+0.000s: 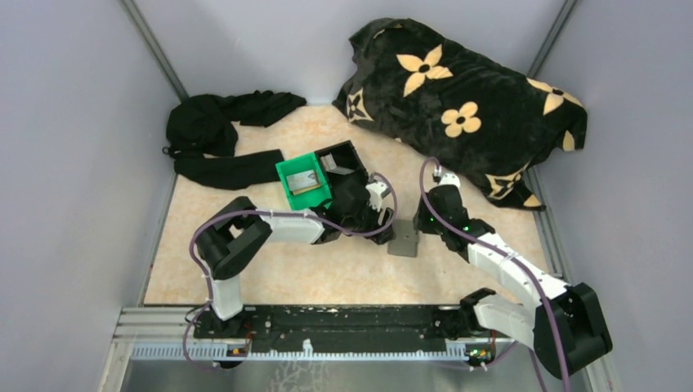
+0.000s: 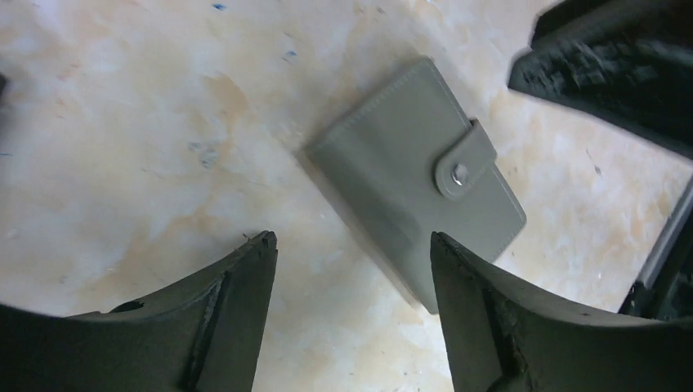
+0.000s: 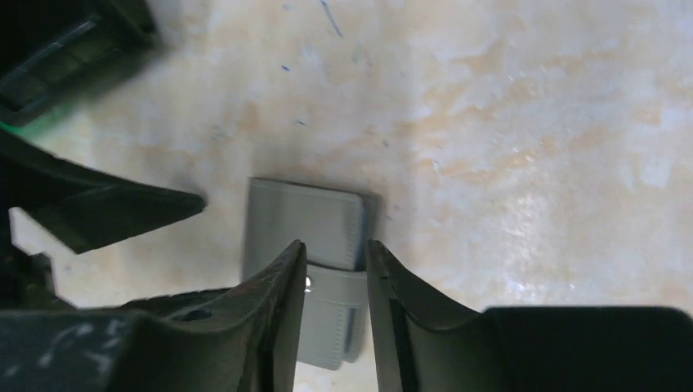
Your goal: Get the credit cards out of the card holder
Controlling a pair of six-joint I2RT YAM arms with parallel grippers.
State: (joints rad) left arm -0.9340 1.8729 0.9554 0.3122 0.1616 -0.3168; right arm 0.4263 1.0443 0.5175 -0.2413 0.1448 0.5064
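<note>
The card holder (image 1: 404,238) is a slim grey wallet lying closed and flat on the table, its snap strap (image 2: 463,159) fastened. My left gripper (image 1: 382,219) hovers just left of it, jaws wide open and empty (image 2: 351,238); the holder (image 2: 417,180) lies ahead, one corner near the right finger. My right gripper (image 1: 426,220) hangs over the holder's right side, jaws narrowly parted (image 3: 335,245) above the strap, holding nothing; the holder (image 3: 304,222) shows beyond them. No credit cards show at the holder.
A green bin (image 1: 286,173) and a black bin (image 1: 350,152) stand behind the left gripper, each with a flat grey piece inside. Black clothing (image 1: 216,135) lies back left. A dark flowered blanket (image 1: 466,106) is heaped back right. Grey walls close in both sides.
</note>
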